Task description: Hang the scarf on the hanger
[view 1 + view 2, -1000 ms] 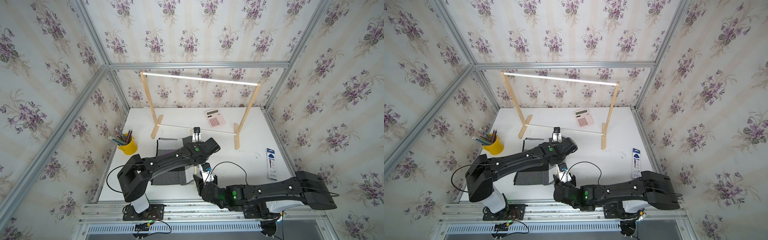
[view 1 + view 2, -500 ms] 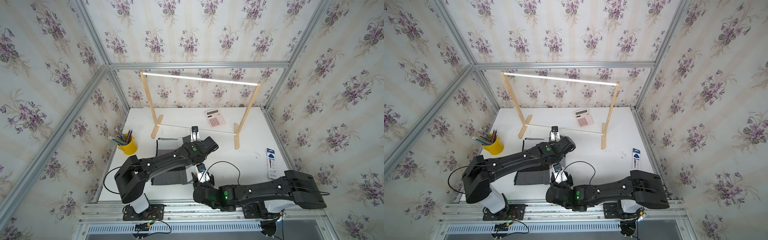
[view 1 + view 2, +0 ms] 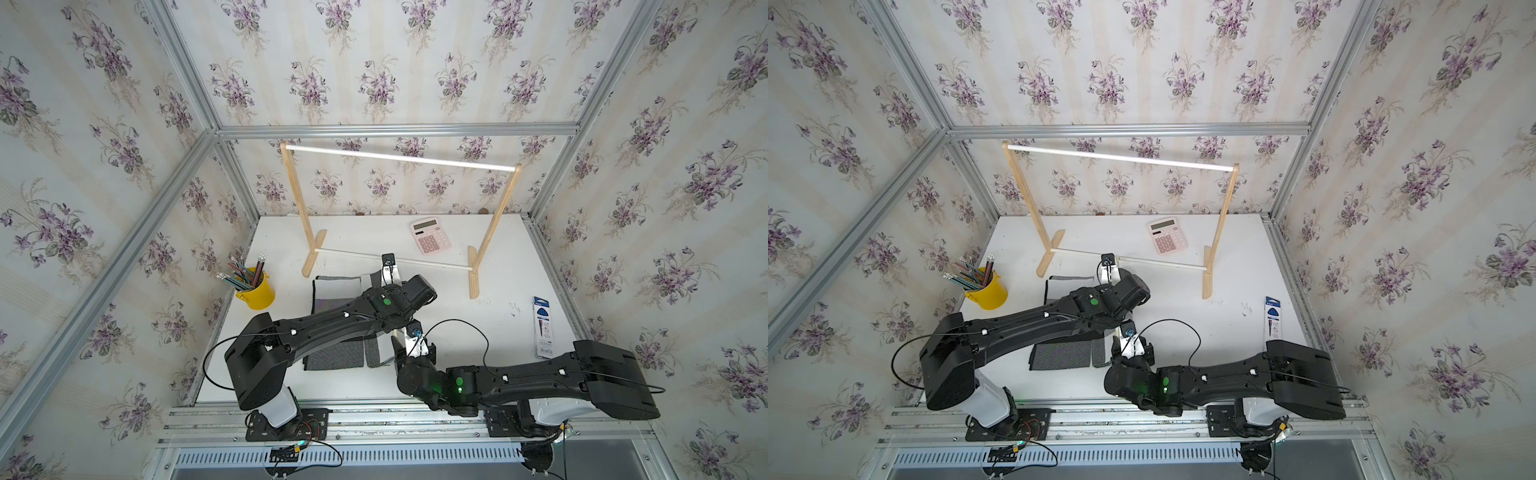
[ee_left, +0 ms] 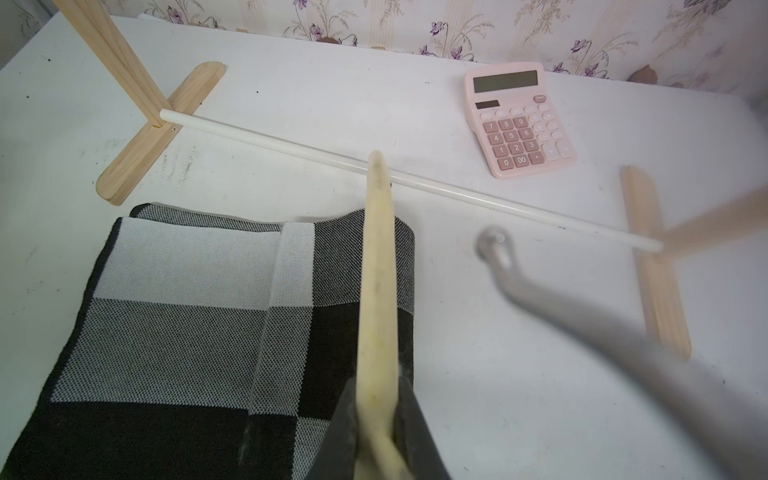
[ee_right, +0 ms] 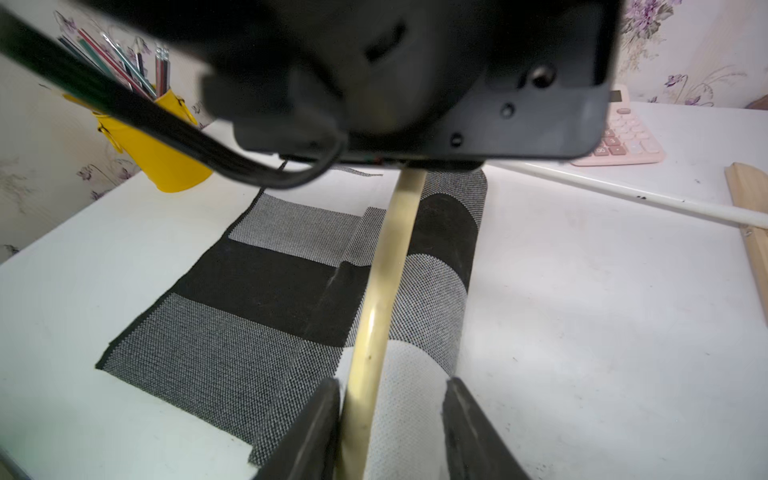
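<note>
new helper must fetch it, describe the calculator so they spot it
Find the wooden rack standing on the white table. Just behind its lower rod lies the calculator. It is the only pink thing, flat with number keys.

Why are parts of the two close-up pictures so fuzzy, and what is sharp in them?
Left wrist view: the metal hook of the hanger smears into grey blur near the lens, while the scarf and calculator are crisp. Right wrist view: the left arm overhead is a dark, out-of-focus mass; the scarf's weave is sharp. Both top views: evenly lit, sharp throughout.
</note>
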`<state>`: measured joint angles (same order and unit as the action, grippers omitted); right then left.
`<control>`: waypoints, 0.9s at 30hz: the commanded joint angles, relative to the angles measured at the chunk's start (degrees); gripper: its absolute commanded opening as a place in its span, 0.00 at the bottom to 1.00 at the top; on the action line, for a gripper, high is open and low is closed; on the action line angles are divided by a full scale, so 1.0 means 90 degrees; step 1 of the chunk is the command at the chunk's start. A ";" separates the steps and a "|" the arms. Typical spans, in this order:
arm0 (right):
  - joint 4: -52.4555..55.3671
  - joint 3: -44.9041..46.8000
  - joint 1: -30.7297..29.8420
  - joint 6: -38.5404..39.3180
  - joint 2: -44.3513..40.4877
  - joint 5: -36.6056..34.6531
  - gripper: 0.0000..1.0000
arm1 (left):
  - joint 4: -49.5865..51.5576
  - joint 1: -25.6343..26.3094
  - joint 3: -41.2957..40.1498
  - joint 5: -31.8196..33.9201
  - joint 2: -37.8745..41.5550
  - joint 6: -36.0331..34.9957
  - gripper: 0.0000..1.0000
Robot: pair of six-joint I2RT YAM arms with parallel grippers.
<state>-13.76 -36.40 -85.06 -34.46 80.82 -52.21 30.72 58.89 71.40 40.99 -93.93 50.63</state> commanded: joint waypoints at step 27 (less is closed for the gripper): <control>-0.2173 0.0204 0.0773 0.0184 0.0425 0.0746 0.50 | 0.0251 0.0033 -0.0308 -0.0010 0.0348 -0.0069 0.00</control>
<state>-30.22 -34.50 -78.48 -31.68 84.40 -45.98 30.11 58.76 68.73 40.42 -91.18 50.94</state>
